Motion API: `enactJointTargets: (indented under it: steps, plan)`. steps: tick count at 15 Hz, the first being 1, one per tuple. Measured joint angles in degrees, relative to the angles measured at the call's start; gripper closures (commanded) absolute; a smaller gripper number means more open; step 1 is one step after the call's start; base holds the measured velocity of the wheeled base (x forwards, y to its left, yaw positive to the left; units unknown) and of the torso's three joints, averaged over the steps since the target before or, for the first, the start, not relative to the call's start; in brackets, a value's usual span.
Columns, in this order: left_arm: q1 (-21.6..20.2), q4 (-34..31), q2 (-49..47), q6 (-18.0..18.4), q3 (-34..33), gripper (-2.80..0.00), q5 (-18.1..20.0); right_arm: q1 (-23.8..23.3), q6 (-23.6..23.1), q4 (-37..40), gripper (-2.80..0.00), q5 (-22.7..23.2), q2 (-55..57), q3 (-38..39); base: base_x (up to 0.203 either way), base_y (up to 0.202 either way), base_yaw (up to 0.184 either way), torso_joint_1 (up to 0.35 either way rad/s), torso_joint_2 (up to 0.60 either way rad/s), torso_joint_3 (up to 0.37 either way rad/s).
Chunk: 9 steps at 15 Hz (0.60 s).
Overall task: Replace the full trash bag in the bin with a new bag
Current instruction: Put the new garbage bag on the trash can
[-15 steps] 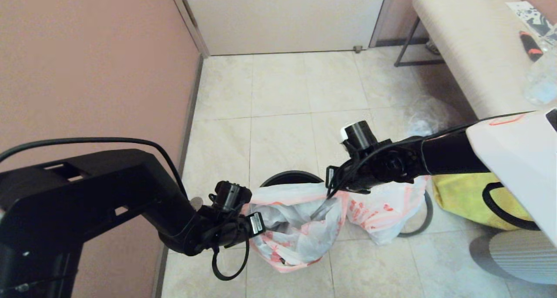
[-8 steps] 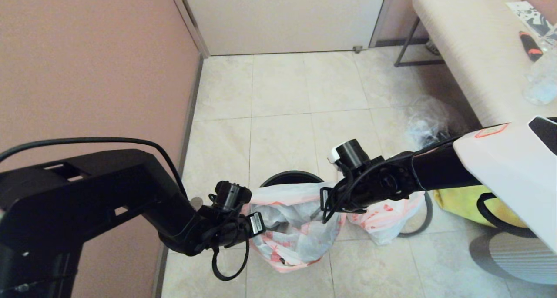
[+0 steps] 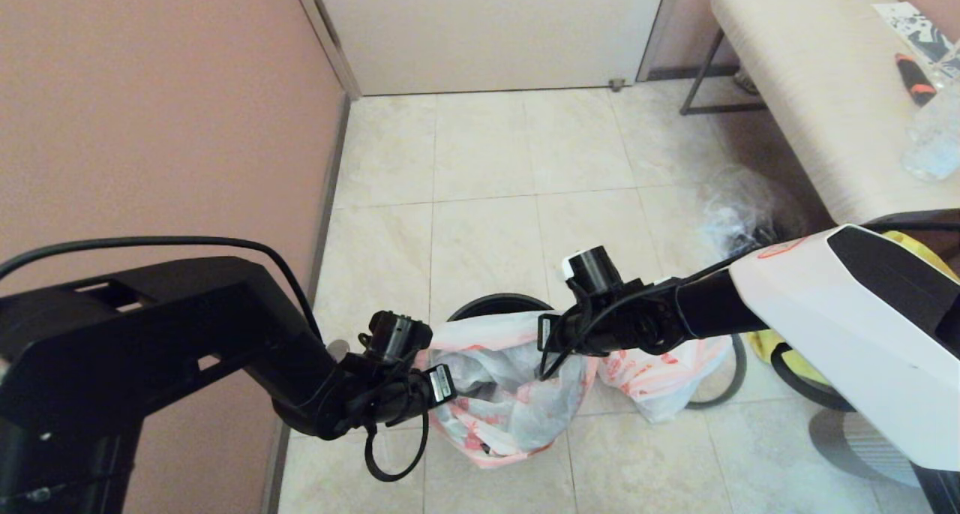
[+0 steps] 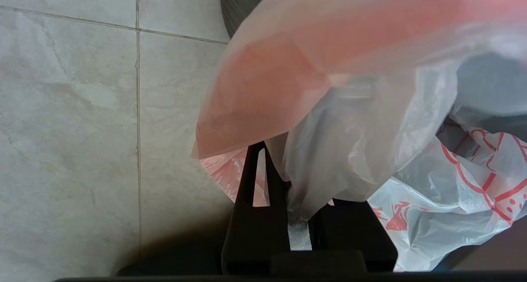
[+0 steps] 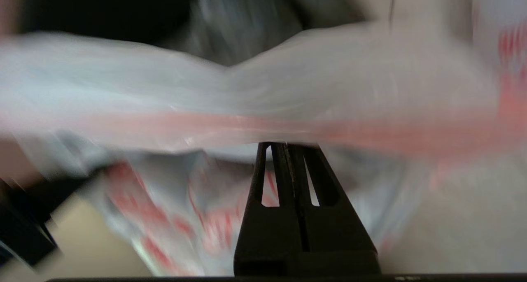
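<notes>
A yellow tote (image 3: 757, 343) with a black handle lies on the tiled floor (image 3: 480, 199) to the right of the jaws. Farther off, beyond them to the right, a crumpled clear bag (image 3: 731, 210) sits beside a cream padded bench (image 3: 810, 86); a closed door (image 3: 487, 30) stands ahead.

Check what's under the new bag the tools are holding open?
Under the new bag: only the bin far rim shows. Left tool and right tool pinch its hem; bin interior hidden.
</notes>
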State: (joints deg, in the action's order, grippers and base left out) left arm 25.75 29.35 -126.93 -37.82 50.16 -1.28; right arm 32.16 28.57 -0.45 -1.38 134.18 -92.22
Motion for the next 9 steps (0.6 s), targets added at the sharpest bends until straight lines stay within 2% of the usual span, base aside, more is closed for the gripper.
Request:
enactJointTargets:
  steps: [4,6,9]
  plan:
    - [0.1,0.0,-0.1,0.1,0.0,0.0,-0.1,-1.3,0.0,-13.6,0.0,0.5,2.2,-2.0,0.0,0.0,0.0,0.0,0.0,0.0]
    - [0.5,0.0,-0.1,0.1,-0.2,0.0,-0.3,-1.5,-0.2,-13.6,0.0,0.6,3.7,-6.2,0.0,0.0,0.0,0.0,0.0,0.0]
    - [0.7,0.0,-0.1,0.1,-0.3,0.0,-0.3,-2.2,-1.4,-8.2,0.0,0.5,7.3,-16.2,0.0,0.0,0.0,0.0,0.0,0.0]
